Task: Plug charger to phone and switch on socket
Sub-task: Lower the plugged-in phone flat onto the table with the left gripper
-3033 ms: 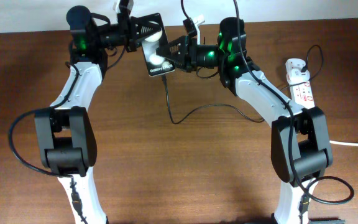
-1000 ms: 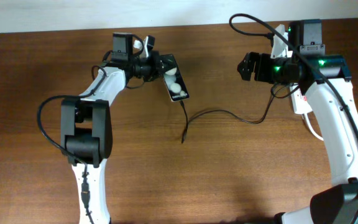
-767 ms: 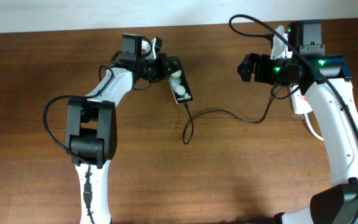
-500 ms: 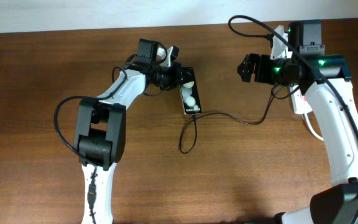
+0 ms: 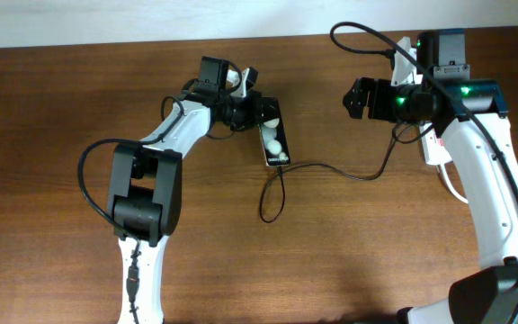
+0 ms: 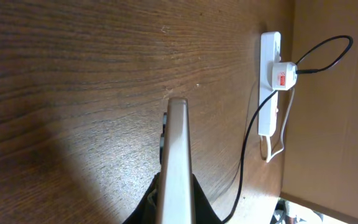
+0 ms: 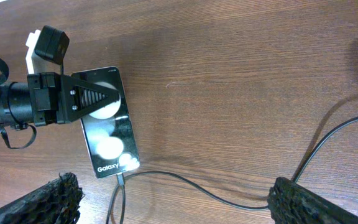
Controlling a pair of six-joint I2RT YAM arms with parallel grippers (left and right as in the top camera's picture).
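The black phone (image 5: pixel 275 142) is held just over the table's middle back, screen up with two white spots. My left gripper (image 5: pixel 259 115) is shut on its far end; the left wrist view shows the phone edge-on (image 6: pixel 178 155) between the dark fingers (image 6: pixel 176 208). The thin black charger cable (image 5: pixel 331 167) meets the phone's near end with its plug tip (image 7: pixel 122 179), loops, and runs right. The white socket strip (image 6: pixel 269 93) carries the white adapter (image 6: pixel 283 70); in the overhead view my right arm mostly hides it. My right gripper (image 5: pixel 356 97) is open and empty, above the table right of the phone.
A thick white cord (image 6: pixel 277 146) leaves the strip's end. The cable forms a loop (image 5: pixel 268 202) in front of the phone. The table's back edge meets a pale wall (image 5: pixel 277 18).
My left gripper carried the phone to the right and toward the front, dragging the cable into a tighter loop. Over the last half second nothing moved. The right arm had earlier moved away to the right.
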